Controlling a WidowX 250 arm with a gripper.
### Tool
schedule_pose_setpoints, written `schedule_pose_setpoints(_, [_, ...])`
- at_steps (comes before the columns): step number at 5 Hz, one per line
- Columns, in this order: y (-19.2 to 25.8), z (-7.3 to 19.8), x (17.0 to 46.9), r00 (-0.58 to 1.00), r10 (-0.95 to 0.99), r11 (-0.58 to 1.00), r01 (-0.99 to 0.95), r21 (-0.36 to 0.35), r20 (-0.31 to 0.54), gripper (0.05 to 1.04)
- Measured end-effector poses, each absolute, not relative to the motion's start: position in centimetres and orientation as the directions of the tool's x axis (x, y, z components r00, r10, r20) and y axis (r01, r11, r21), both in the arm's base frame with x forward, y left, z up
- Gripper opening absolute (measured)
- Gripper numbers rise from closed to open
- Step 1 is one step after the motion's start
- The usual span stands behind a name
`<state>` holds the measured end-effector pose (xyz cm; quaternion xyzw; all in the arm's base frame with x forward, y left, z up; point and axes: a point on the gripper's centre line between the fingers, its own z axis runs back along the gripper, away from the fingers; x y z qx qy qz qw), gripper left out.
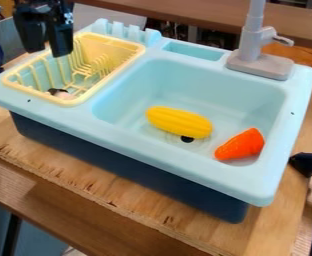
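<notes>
Gripper (47, 52), black, at the upper left, pointing down over the far-left part of the yellow dish rack (140, 51). Jaws apart, visible gap between the two fingers. Cannot tell if the tips touch the rack; they overlap its far-left side from this angle.

Small item (63, 94) lies in the rack, at its near end, next to the near rim. It is nearer the camera than the jaws and slightly right of them, well apart from both fingertips. Looks pale pinkish-white with a dark brown or black patch on its far-left side; rounded, partly hidden by the rack's rim, too small to identify. Rack is pale yellow, rectangular with rounded corners, open bars along the sides, raised prongs inside toward the right. It sits in the left part of the toy sink (179, 162), light blue on top, dark blue below.

Large basin, right of the rack: yellow corn (179, 122), ridged and oblong, lying on its side at about the middle, just beside the dark drain hole (187, 139). Orange carrot piece (241, 145), tapered, lies to its right near the near-right corner, apart from the corn. Grey faucet (261, 65) stands upright at the far right. Sink rests on a wooden board (72, 172).
</notes>
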<state>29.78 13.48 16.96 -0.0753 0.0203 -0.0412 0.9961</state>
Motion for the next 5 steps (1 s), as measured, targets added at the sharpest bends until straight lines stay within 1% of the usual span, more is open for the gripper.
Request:
schedule_pose_setpoints(1, [13.9,16.1,30.5,0.999,-0.048,0.990,0.046,-0.135,-0.013,1.001])
schedule_pose_setpoints(2, [14.5,15.2,30.4,0.998,-0.008,0.993,0.001,-0.114,-0.055,1.001])
schedule_pose_setpoints(3, [14.5,13.9,30.4,0.995,-0.002,0.998,-0.004,-0.055,-0.101,1.001])
schedule_pose_setpoints(4, [13.8,12.9,30.0,0.990,-0.015,0.999,0.008,-0.049,-0.142,1.001])
schedule_pose_setpoints(5, [13.1,12.3,30.3,0.988,-0.047,0.998,0.039,-0.059,-0.144,1.001])
